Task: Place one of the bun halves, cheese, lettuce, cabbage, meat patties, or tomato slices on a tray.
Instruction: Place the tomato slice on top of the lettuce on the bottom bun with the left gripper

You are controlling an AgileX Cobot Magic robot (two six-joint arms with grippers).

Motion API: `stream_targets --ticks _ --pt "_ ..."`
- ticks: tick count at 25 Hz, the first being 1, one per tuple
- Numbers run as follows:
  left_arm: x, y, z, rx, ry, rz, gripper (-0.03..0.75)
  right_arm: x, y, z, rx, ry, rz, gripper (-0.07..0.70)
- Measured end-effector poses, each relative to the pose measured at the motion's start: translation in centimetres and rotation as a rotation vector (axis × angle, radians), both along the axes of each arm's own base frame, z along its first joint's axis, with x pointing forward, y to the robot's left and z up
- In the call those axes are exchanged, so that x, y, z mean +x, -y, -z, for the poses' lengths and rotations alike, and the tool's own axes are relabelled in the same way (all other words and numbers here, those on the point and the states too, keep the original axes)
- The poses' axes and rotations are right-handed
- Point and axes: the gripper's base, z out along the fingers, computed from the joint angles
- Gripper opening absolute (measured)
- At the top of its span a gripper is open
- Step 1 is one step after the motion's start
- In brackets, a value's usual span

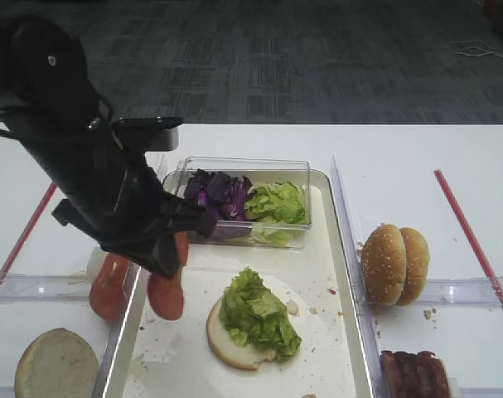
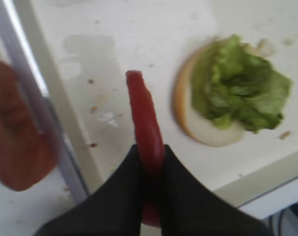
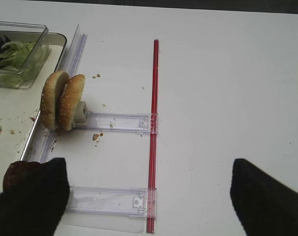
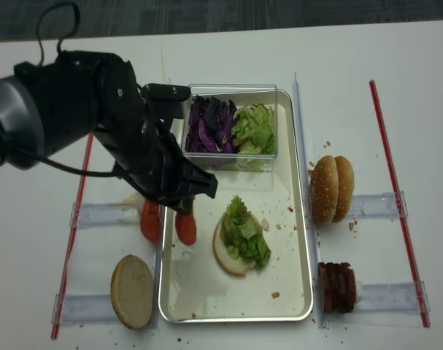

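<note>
While left gripper [image 2: 149, 164] pinches tomato slice [image 2: 145, 125] on edge, slice hangs over tray [image 4: 294, 219] left side, left of lettuce-topped bun half [image 4: 232, 257] (second tomato slice [image 4: 149, 220] outside rim). Right gripper [image 3: 149, 194] spread, holding nothing.

light: bright, even | shadows: soft | blur: left wrist view, soft focus

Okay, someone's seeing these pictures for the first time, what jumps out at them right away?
The big black left gripper stands out first, shut on a red tomato slice hanging edge-down above the tray's left side. Next comes the bun half topped with lettuce in the middle of the tray. Behind it sits a clear box of purple cabbage and more green leaves.
</note>
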Motion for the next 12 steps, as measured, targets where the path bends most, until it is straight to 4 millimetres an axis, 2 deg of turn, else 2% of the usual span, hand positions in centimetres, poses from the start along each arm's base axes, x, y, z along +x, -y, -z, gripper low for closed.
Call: stream_targets --ticks 12 --pt "-0.8 4.1 -2.6 -0.535 -0.031 0.107 0.067 0.0 0.0 0.0 0.000 0.000 0.000 0.689"
